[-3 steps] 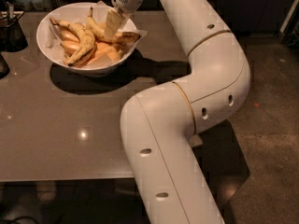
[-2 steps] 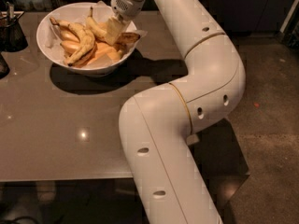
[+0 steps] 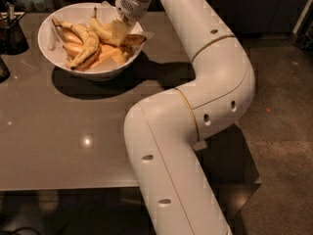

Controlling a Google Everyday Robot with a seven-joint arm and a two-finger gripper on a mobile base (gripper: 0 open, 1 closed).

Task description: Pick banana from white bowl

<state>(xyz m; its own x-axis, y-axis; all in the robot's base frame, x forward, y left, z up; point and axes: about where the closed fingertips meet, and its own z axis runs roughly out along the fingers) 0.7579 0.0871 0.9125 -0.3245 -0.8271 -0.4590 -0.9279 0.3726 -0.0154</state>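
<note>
desk (image 3: 73,131): glossy grey-brown top with a few light glints; dark speckled floor to its right.
white bowl (image 3: 53,53): far left part of the desk, upright, with its shadow on the near side.
banana (image 3: 102,31): in the white bowl, right half, lying on top of the other fruit. The thin stem points to the far side and the dark brown end sits at the right rim.
bent banana (image 3: 84,45): shorter, speckled, left of the banana in the same bowl and touching it.
pale pieces (image 3: 105,55): smooth, orange-yellow, under both bananas on the near side.
gripper (image 3: 120,29): down inside the white bowl on the right side, at the banana's middle. Spread or pinching: cannot tell.
arm (image 3: 195,106): white, rises from the near edge, bends right, then reaches far left over the bowl.
wire container (image 3: 12,31): small, dark, at the far left edge of the desk near the bowl, not touching it.
</note>
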